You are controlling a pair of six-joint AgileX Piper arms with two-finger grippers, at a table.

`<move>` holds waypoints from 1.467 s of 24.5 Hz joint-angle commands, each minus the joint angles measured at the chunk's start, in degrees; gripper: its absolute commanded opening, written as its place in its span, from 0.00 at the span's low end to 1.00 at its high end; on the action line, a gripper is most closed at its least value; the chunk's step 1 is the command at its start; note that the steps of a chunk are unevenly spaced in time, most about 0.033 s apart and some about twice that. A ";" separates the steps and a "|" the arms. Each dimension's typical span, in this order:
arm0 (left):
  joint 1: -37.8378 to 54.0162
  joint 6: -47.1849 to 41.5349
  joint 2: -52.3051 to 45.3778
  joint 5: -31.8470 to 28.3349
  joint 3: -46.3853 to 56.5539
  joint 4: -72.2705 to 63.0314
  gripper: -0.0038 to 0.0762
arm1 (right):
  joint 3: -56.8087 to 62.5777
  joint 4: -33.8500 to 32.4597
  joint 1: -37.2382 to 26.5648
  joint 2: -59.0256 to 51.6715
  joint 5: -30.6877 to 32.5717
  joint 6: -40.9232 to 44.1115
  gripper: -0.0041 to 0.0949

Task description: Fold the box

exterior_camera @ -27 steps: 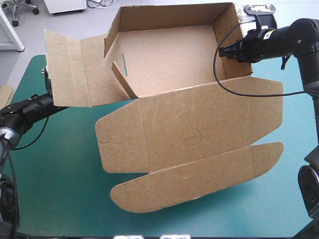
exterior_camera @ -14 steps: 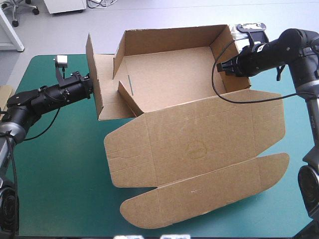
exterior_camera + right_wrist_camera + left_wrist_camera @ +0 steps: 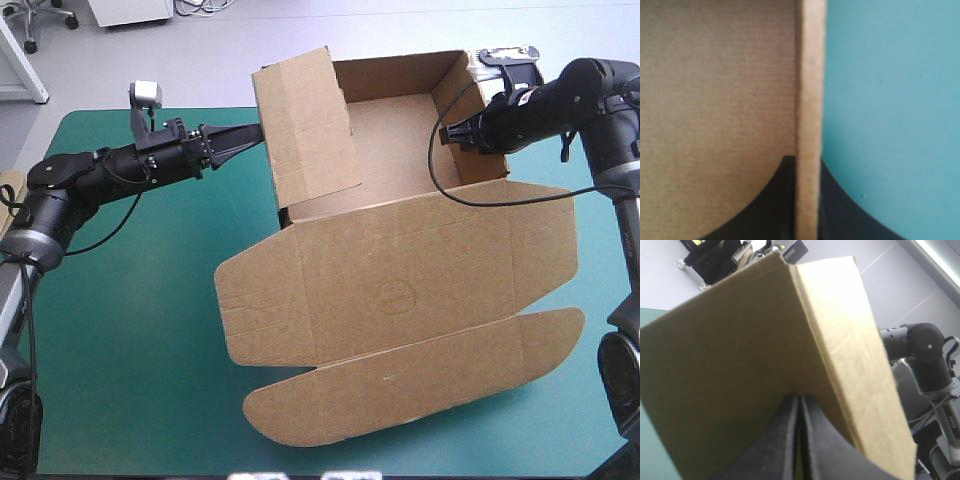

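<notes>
Fig. — Shows brown box (image 3: 395, 150) as open tray, centre to upper right of frame, on teal-green cover (image 3: 120, 340).
Presses L gripper (image 3: 258, 132), upper left, fingers pressed together w/ no board btwn, tip-first against outer face of raised left flap (image 3: 305, 125), leaning in over tray. Clamps R gripper (image 3: 462, 128), upper right, on right wall (image 3: 447, 105), board edge pinched btwn black fingers (image 3: 775, 205). Shows lid (image 3: 400, 280) flat across centre, front flap (image 3: 410, 385) at lower centre.

Open teal-green table (image 3: 120, 330) left and near-left of the brown cardboard box (image 3: 400, 260). Its flat lid (image 3: 390, 300) covers centre and right; the tilted left flap (image 3: 305, 125) roofs half the tray (image 3: 400, 130).
</notes>
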 commanded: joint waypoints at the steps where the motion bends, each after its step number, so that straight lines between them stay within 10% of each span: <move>1: -1.68 -2.12 -2.41 1.30 -3.44 -5.70 0.06 | -1.53 2.08 -0.36 -3.08 -1.46 0.26 0.03; 6: -3.40 -3.96 -2.41 -2.50 -4.78 -3.94 0.11 | -1.53 1.82 -0.36 -3.08 -1.68 0.26 0.03; 14: -4.61 -6.81 -2.41 -5.91 -6.19 3.49 0.68 | -1.53 0.83 -0.36 -2.09 -1.94 0.26 0.03; 23: -4.68 -15.24 -2.41 -13.49 -6.73 15.14 0.64 | -1.53 -5.67 5.00 0.24 -4.43 4.19 0.03; 36: -15.24 -52.99 -1.81 -17.50 -20.52 76.30 0.62 | -1.53 -11.33 13.47 3.11 -8.57 18.14 0.03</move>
